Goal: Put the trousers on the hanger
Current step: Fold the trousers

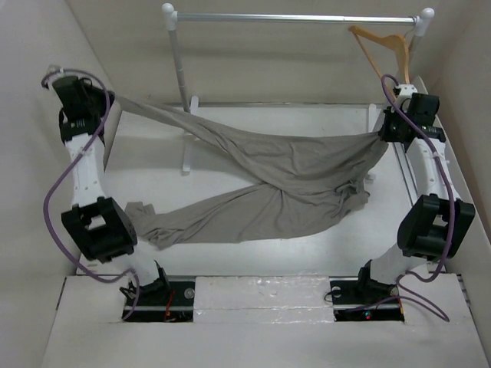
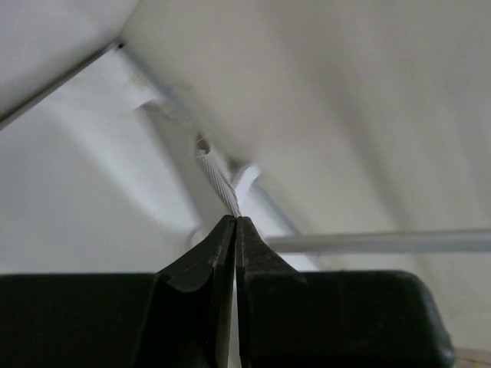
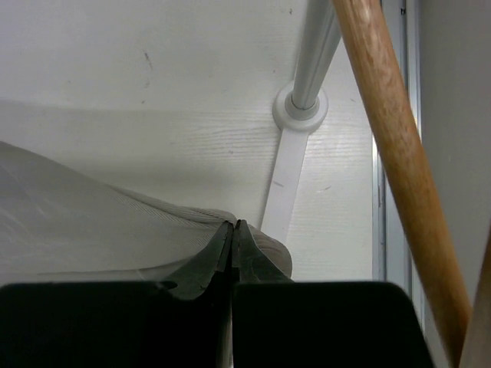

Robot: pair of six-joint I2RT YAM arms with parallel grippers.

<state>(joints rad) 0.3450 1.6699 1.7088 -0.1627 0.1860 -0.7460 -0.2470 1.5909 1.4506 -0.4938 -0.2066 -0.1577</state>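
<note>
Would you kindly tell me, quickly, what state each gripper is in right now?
The left gripper: jaws shut, pinching one end of the trousers.
The right gripper: jaws shut, pinching the other end of the trousers.

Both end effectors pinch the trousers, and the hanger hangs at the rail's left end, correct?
No: the hanger hangs at the right end of the rail, as the top view shows. The left end effector and right end effector pinch the trousers.

No writing, brand, number or sign can be read in any view. The trousers [image 1: 307,176] are plain cloth, the hanger [image 1: 365,50] is bare wood, and the rail [image 1: 291,18] carries no label.
</note>
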